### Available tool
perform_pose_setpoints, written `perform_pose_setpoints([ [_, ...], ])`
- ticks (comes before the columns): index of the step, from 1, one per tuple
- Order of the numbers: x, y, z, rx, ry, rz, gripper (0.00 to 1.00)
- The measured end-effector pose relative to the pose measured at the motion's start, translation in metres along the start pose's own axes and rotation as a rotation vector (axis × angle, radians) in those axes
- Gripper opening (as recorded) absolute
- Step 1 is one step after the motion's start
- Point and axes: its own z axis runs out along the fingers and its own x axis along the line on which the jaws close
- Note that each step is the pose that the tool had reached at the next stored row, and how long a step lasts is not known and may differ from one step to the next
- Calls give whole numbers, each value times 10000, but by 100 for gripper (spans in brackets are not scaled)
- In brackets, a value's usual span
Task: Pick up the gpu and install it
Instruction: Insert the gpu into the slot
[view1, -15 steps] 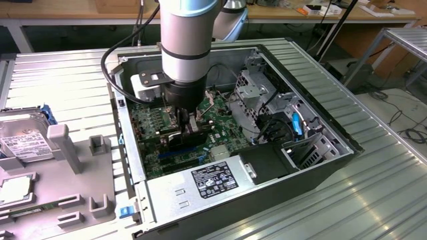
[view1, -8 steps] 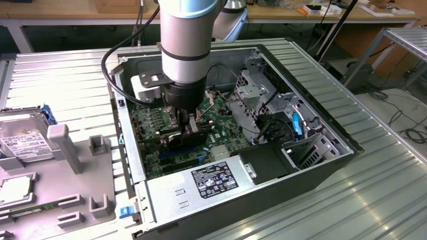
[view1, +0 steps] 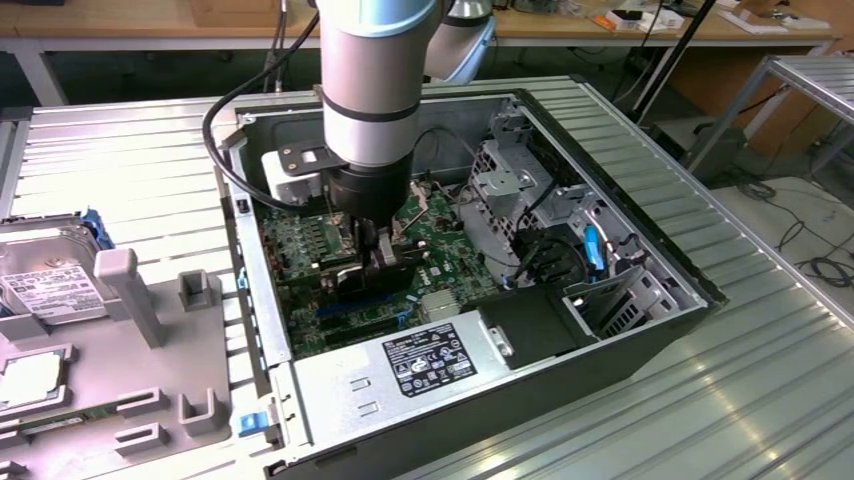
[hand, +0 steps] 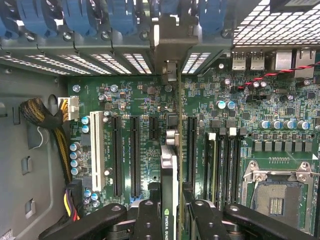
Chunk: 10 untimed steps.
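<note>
My gripper (view1: 375, 258) reaches down into the open computer case (view1: 641, 330) and is opening around the gpu (view1: 387, 278), a dark card on edge over the green motherboard (view1: 447, 240). In the wrist view the gpu (hand: 169, 165) runs edge-on between the black fingers (hand: 147, 217) of my gripper (hand: 170, 212), in line with the long black expansion slots (hand: 135, 155). Its metal bracket (hand: 170, 47) meets the rear slot openings. Whether its lower edge is seated in a slot is hidden.
A power supply (view1: 414, 365) with a label fills the case's near corner, and drive cages (view1: 521, 170) line the exterior view's right. Bundled cables (hand: 55, 130) and a processor socket (hand: 275, 195) flank the slots. A hard drive (view1: 47, 280) lies in a grey tray (view1: 134, 330).
</note>
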Motion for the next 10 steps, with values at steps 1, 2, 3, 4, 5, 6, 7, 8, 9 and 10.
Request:
perform_pose_setpoints([
  [1, 0, 1, 2, 6, -2, -3, 27],
  [2, 2, 4, 2, 8, -2, -12, 27],
  [3, 2, 4, 2, 6, -2, -15, 27],
  [4, 3, 5, 3, 5, 0, -18, 27],
  [5, 3, 6, 6, 5, 0, -21, 27],
  [6, 2, 6, 10, 6, 0, -23, 27],
  [7, 2, 7, 17, 7, -1, -24, 27],
  [8, 1, 8, 25, 6, 2, -27, 27],
  [9, 1, 10, 36, 5, 3, -30, 27],
  [10, 1, 12, 37, 2, 1, -31, 27],
])
